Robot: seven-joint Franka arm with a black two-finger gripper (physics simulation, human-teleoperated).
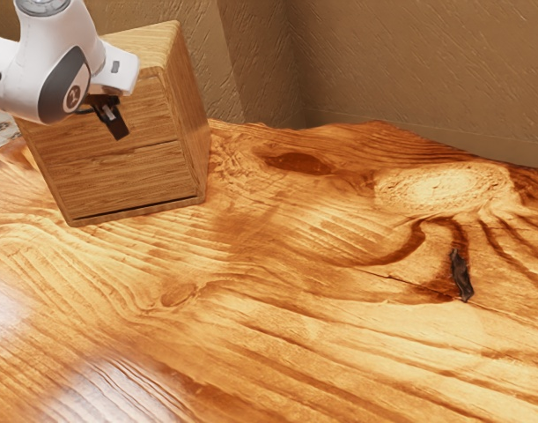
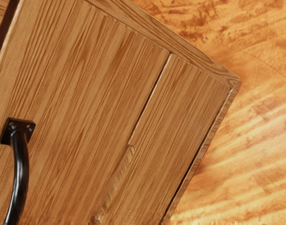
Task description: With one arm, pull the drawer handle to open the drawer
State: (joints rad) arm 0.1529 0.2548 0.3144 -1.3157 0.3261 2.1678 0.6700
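A small wooden cabinet (image 1: 176,62) stands at the back of the table, toward the exterior view's left, with an upper drawer (image 1: 154,113) and a lower drawer (image 1: 128,176); both fronts sit flush. My gripper (image 1: 110,116) hangs close in front of the upper drawer, and the white hand hides part of it. In the wrist view a curved black handle (image 2: 18,173) is bolted to the upper drawer front (image 2: 86,117), just under my hand. The seam to the lower drawer front (image 2: 185,140) runs beside it.
The glossy wooden table (image 1: 321,291) stretches wide toward the exterior view's right and front. A small dark object lies on its surface at the right. Tan walls (image 1: 409,62) meet in a corner behind the cabinet.
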